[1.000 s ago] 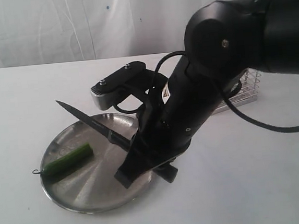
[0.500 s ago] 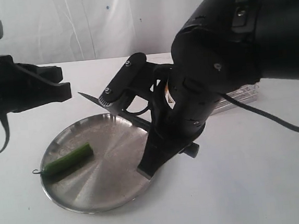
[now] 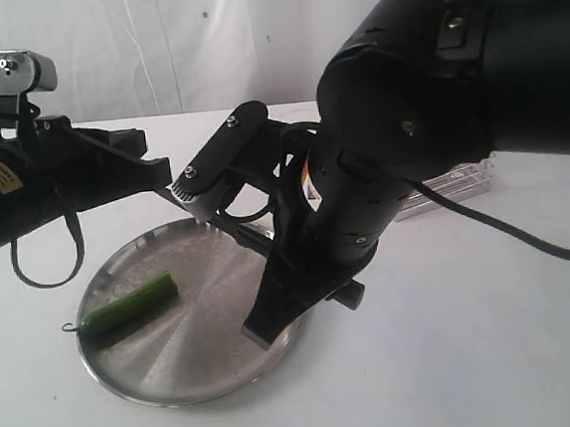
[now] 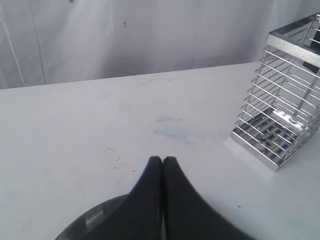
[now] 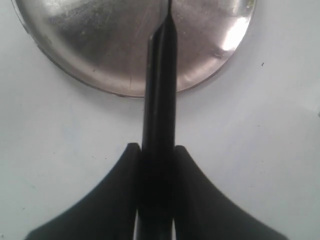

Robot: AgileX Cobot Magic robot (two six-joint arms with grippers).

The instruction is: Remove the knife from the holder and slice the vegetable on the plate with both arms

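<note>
Jaws of the right gripper [image 5: 156, 147] are clamping the knife [image 5: 160, 75], blade hanging over the plate [image 5: 75, 35]. Left gripper [image 4: 162, 161] jaws are pressing together, empty. Vegetable [image 3: 128, 305] is lying on the plate.

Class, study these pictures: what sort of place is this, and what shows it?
Probably a robot test bench staged for kitchen work, not a real kitchen: a plain white table against a white curtain, two black robot arms, and a steel plate with one vegetable.
</note>
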